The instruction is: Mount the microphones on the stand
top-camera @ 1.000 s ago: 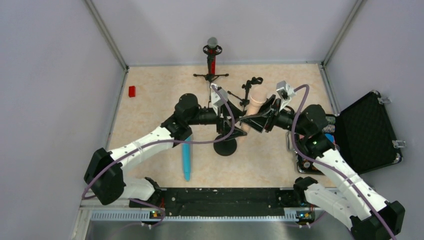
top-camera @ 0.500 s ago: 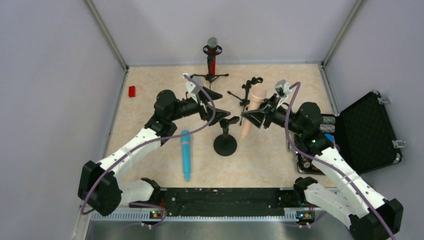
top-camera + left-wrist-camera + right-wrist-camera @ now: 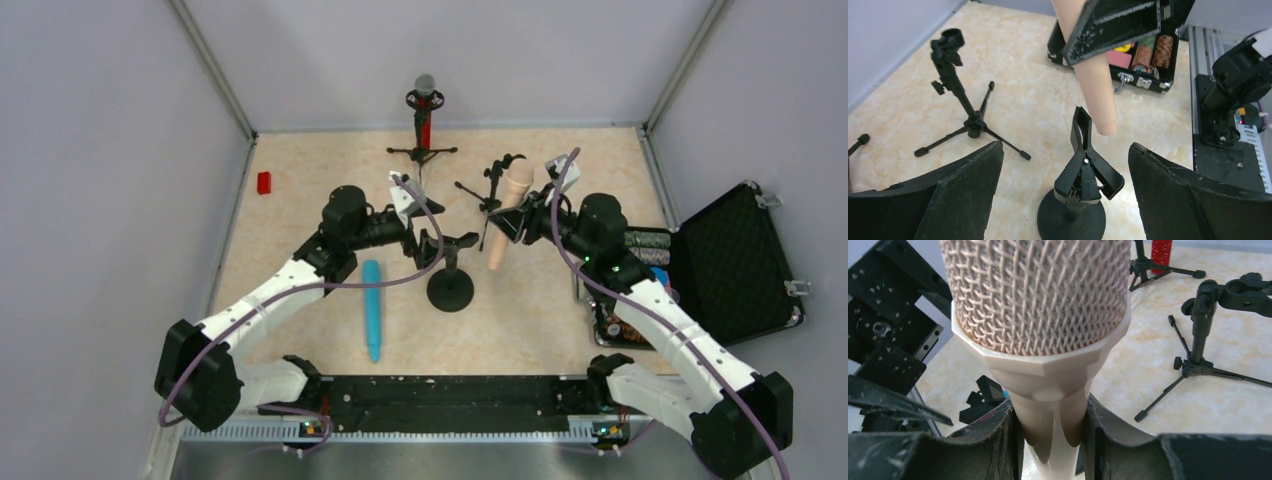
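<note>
Peach microphone (image 3: 1095, 85) gripped upright in right tool (image 3: 512, 222), tail just beside stand clip (image 3: 1087, 165); left tool (image 3: 1064, 175) open around it.

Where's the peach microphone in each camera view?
Top external: the peach microphone is right of centre, upright in the right gripper.
Left wrist: top centre, tail pointing down.
Right wrist: its mesh head fills the top centre.
Shared landmark: the empty black tripod stand.
</note>
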`<state>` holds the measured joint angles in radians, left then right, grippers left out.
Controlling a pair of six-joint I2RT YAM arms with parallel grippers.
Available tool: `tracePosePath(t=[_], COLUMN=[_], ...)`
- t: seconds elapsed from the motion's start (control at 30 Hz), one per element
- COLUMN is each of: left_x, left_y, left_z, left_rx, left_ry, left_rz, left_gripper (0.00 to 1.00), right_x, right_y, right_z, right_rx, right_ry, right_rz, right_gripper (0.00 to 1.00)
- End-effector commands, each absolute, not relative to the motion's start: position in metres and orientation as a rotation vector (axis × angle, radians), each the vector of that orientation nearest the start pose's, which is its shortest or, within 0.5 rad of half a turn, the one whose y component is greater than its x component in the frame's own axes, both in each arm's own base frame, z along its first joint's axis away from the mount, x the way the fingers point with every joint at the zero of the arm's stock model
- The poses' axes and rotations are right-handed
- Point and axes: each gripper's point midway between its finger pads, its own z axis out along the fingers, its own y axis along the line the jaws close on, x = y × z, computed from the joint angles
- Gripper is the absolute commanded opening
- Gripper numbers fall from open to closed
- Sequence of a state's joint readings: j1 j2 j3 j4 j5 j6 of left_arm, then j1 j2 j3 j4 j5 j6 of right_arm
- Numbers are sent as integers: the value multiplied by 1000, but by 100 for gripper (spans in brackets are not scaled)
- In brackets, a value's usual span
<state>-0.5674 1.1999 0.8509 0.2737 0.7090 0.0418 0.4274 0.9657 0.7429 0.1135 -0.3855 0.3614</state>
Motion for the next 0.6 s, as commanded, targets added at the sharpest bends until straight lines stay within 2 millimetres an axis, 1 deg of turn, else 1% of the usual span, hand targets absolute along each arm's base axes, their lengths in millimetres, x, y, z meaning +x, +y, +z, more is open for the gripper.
tracePosePath(t=[0.0, 0.07, 0.13, 0.3, 0.4, 0.47, 0.57], left_x=[252, 249, 251, 259, 266, 267, 268], left_y=[-312, -316, -317, -311, -306, -305, -304], left_z=[257, 251, 246, 231, 225, 224, 224], left_rx=[1132, 1152, 1159, 1194, 1205, 1212, 1221], left_ry=[1357, 1365, 1378, 1413, 1429, 1427, 1434], left_rz=[-952, -948, -922, -796, -720, -706, -693], left_gripper=[99, 99, 99, 98, 92, 87, 83], right_x=[300, 304, 308, 312, 312, 312, 311], right_y=[207, 202, 199, 198, 200, 202, 204], right_z=[304, 303, 304, 307, 308, 308, 308], right_rx=[-326, -307, -288, -280, -287, -295, -302], right_ry=[1630, 1629, 1620, 1593, 1590, 1590, 1589], right_rz=[826, 793, 766, 757, 767, 775, 788], right_gripper=[0, 0, 0, 0, 0, 0, 0])
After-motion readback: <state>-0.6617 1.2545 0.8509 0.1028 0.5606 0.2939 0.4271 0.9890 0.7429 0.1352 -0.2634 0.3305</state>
